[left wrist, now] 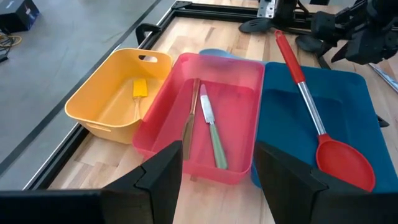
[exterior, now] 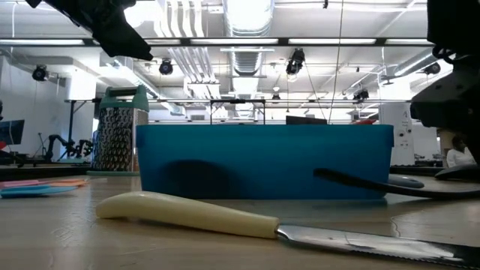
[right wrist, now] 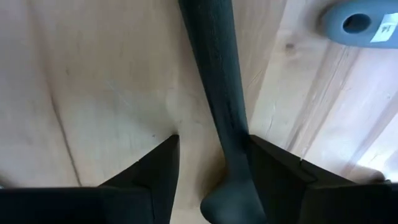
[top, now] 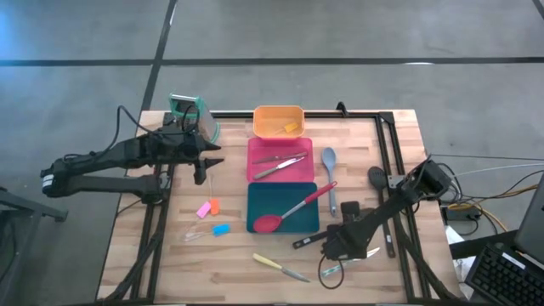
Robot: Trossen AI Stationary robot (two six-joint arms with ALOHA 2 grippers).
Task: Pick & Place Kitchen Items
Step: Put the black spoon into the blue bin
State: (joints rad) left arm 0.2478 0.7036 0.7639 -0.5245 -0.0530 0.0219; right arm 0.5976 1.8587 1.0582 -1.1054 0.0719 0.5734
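My right gripper is low over the table's near right and open. Its fingers stand on either side of the neck of a black utensil, which lies on the wood. My left gripper is open and empty above the table's left, by the grater; it also shows in its wrist view. A red spoon lies in the teal tray, its handle over the rim. A yellow-handled knife lies near the front edge. Small pink-orange and blue pieces lie on the wood. My right gripper points down at the table, its fingers across the black utensil near its head. The handle runs close along one finger; I cannot tell whether they touch. The handle's end stands a little off the wood in the low view.
A pink tray holds slim knives, and an orange tray holds a yellow piece. A grey-blue spoon and a black spoon lie right of the trays. The green-topped grater stands at the far left. A black frame runs along the right.
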